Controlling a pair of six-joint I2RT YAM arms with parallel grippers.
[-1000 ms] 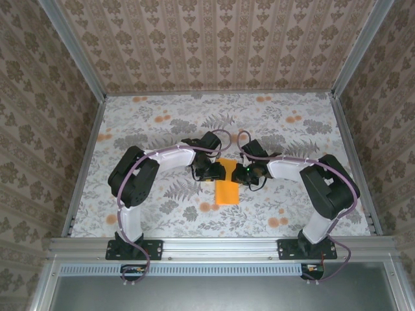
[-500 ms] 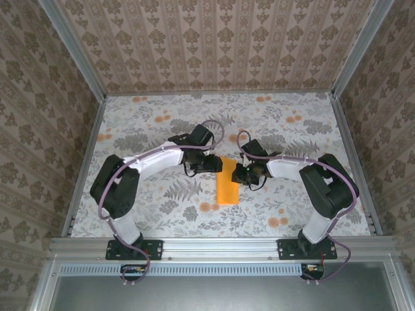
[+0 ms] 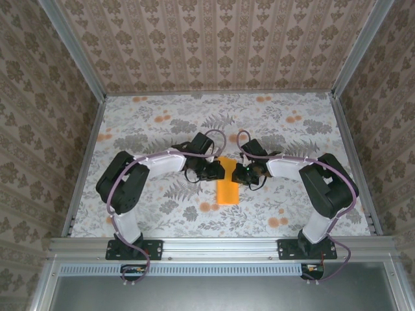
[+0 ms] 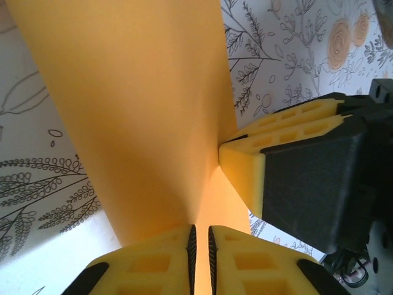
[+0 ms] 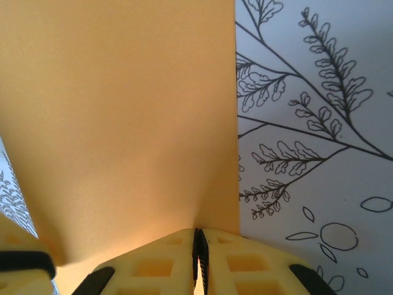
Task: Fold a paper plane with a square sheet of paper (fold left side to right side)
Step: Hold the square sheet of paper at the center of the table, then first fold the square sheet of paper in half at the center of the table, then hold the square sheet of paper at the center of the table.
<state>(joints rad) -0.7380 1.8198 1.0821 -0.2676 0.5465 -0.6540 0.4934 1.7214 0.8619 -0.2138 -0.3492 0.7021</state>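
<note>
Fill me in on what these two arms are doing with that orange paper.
Two robot arms are folding an orange square sheet of paper on the floral tablecloth. The left gripper and the right gripper meet at the sheet's far end, each with its pads still slightly apart. From above the sheet reads as a narrow strip, so it seems doubled over, left side onto right. In the wrist views it bows upward rather than lying creased flat.

Pretty tidy rig: white-shelled, black-jointed left arm (image 3: 162, 161) and matching right arm (image 3: 286, 167), thin purple cables (image 3: 115, 210) looped alongside, yellow waffle-grid foam fingertips (image 4: 153, 270).
</note>
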